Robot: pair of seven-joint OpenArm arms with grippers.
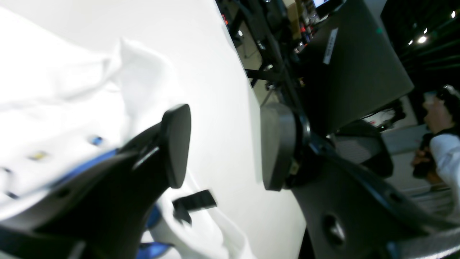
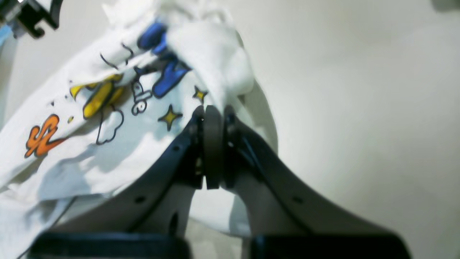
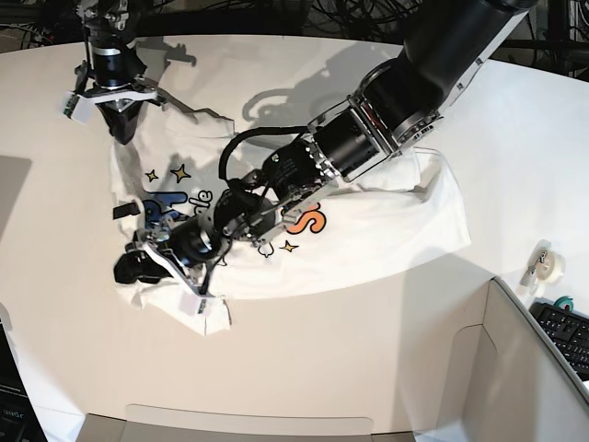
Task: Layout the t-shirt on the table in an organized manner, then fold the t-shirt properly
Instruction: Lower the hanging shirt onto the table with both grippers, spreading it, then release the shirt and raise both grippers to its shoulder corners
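1. My left tool (image 3: 170,276) stands wide apart with nothing between the pads. In the left wrist view the bare desk (image 1: 222,108) shows through the gap, and the t-shirt (image 3: 368,216) lies off to one pad's side and beneath it.
2. My right tool (image 2: 212,118) is pinched tight at the shirt's far corner. From its own camera, cloth bunches right at the closed tips, but I cannot tell whether any fabric is caught between them.
3. The shirt sits on the desk between the two tools, print up, rumpled and folded over on the side nearest my left tool.
4. The relation that matters: the loose edge lies directly under and just beside the left tool, so that arm is the nearer one for a re-grab.
5. I judge the shirt's long axis runs away from the left tool toward the arm's base, roughly along the arm; I cannot tell which end is the collar.
6. My reading: laying out is unfinished, folding not begun.
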